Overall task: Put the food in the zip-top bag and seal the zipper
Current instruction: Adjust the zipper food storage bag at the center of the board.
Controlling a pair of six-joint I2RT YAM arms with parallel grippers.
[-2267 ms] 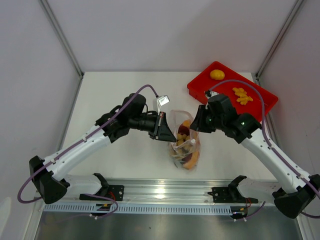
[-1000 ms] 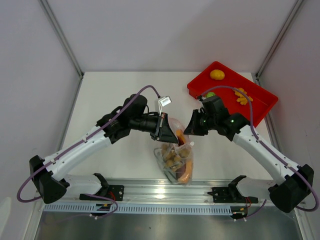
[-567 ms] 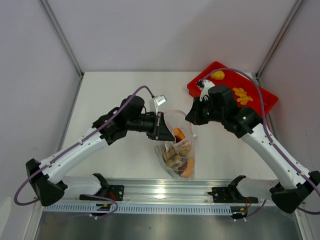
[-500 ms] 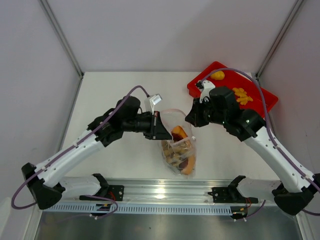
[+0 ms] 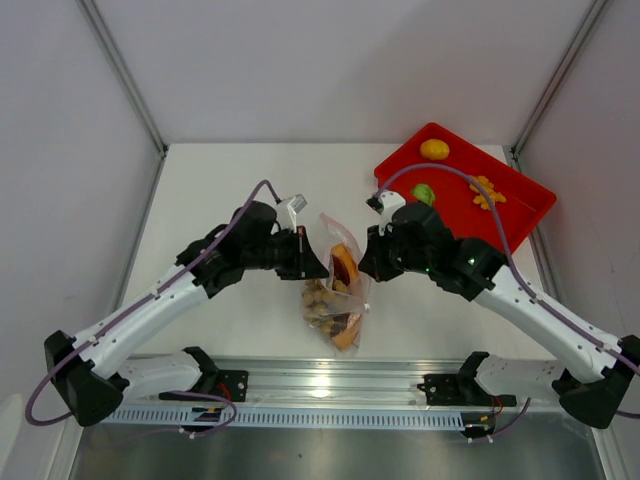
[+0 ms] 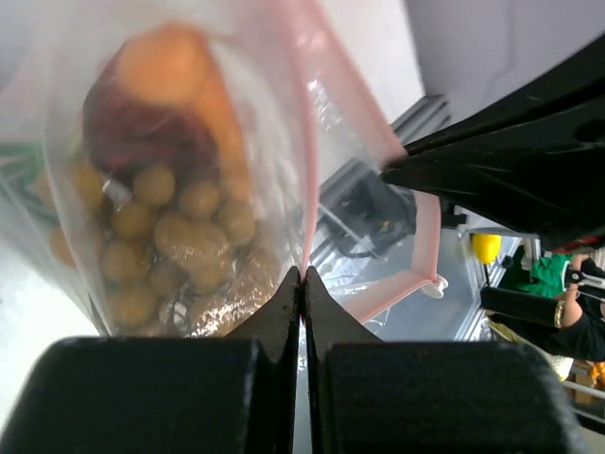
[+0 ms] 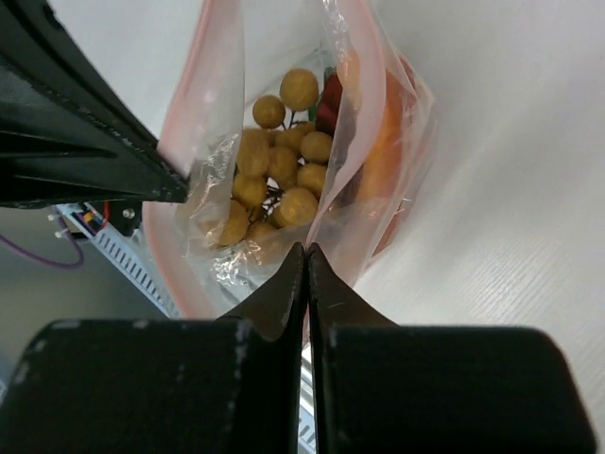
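Left gripper (image 5: pixel 318 268) and right gripper (image 5: pixel 362 268) are about as far apart as half a second ago and have slid toward the left side of the table (image 5: pixel 230 175), taking the bag (image 5: pixel 335 300) with them. The right arm (image 5: pixel 540 310) has also swung off the tray (image 5: pixel 525 205), uncovering a green piece (image 5: pixel 424 192).

The red tray sits at the table's far right corner. The clear bag hangs between the two grippers, about midway along the near edge and close to it. Its mouth points up and is partly open, and its belly sags toward that edge. Whether its bottom rests on the table cannot be told.

The left gripper's fingers (image 6: pixel 284 303) are pressed together on the zipper (image 6: pixel 301 142), the pink strip at the bag's mouth. The right gripper's fingers (image 7: pixel 284 293) pinch the opposite rim of the mouth.

Most of the food is inside the bag: a grape bunch (image 7: pixel 274 175), an orange piece (image 6: pixel 161 61) and a purple-red piece (image 6: pixel 128 128) beside it.

On the tray, well apart from one another, lie a yellow fruit (image 5: pixel 434 149) at the far end, the green piece and some orange lumps (image 5: pixel 485 192).
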